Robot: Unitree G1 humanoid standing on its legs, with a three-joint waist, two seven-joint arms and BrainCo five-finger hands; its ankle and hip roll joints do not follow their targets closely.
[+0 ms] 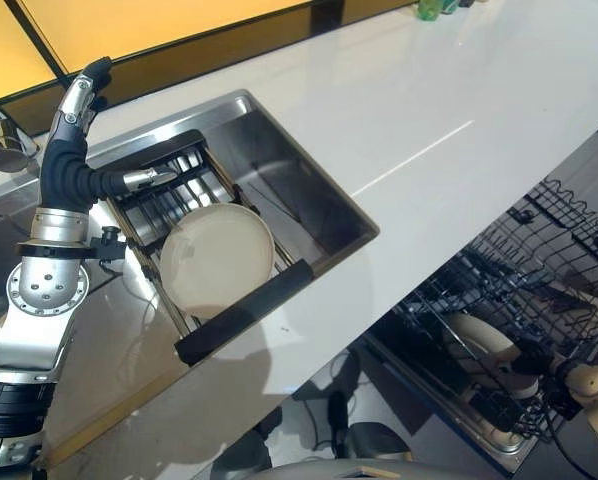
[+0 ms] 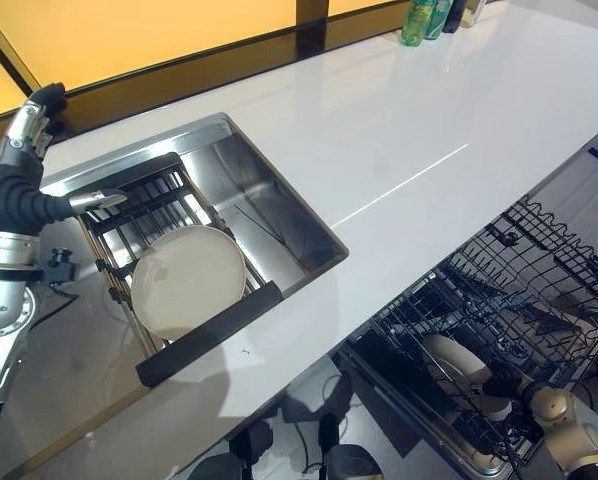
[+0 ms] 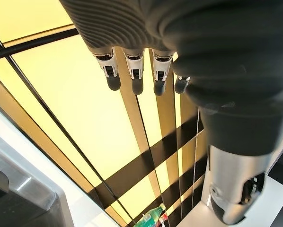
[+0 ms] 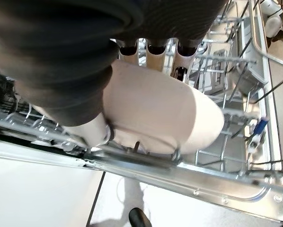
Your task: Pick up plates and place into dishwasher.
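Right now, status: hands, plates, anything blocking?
Left hand raised over the sink, fingers straight, empty. Right hand down in the dishwasher rack on a plate. One plate left in the sink. Nothing blocking.

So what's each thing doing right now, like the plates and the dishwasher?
Plate in sink rack: lying flat, untouched.
Plate in dishwasher rack: standing on edge, right robot hand on it.
Dishwasher rack: pulled out.
Left robot hand: raised, open, empty.
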